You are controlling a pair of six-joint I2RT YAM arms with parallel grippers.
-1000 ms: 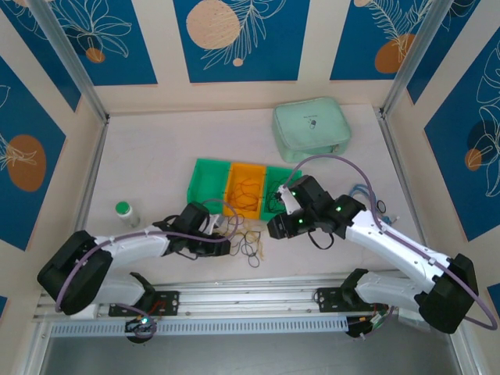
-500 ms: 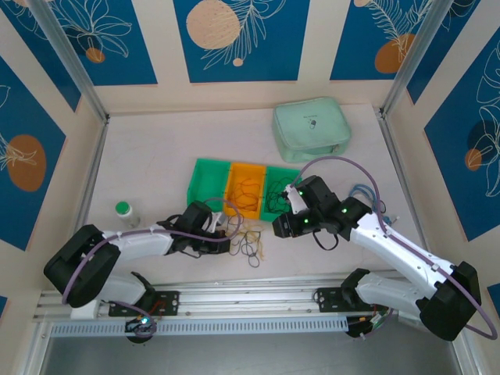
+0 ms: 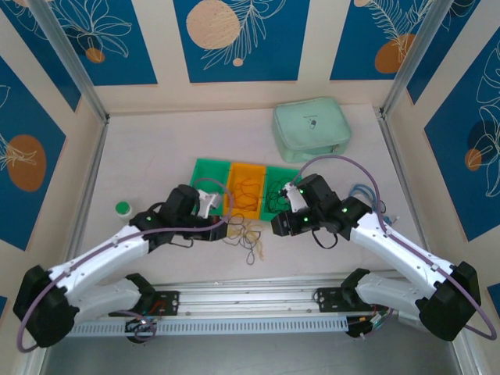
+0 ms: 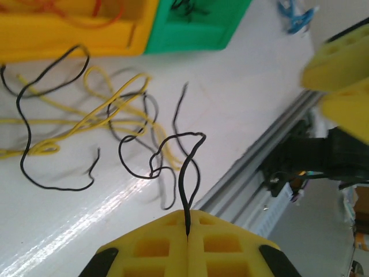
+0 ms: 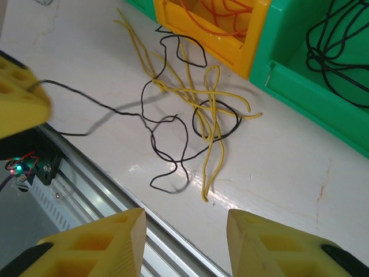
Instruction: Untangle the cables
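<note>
Pinched strand may tighten the tangle.
The left gripper (image 4: pixel 188 229) is closed on a black cable (image 4: pixel 183 184); the right gripper (image 5: pixel 184 234) hangs half-open, empty. The cables (image 3: pixel 248 234) lie centre-frame below the bins (image 3: pixel 208 180); pulling could cinch the yellow loops (image 5: pixel 210 156).

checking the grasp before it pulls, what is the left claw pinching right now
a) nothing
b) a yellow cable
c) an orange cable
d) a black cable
d: in the left wrist view the left claw is shut on the end of a black cable, while the yellow cables lie loose on the table.
</note>
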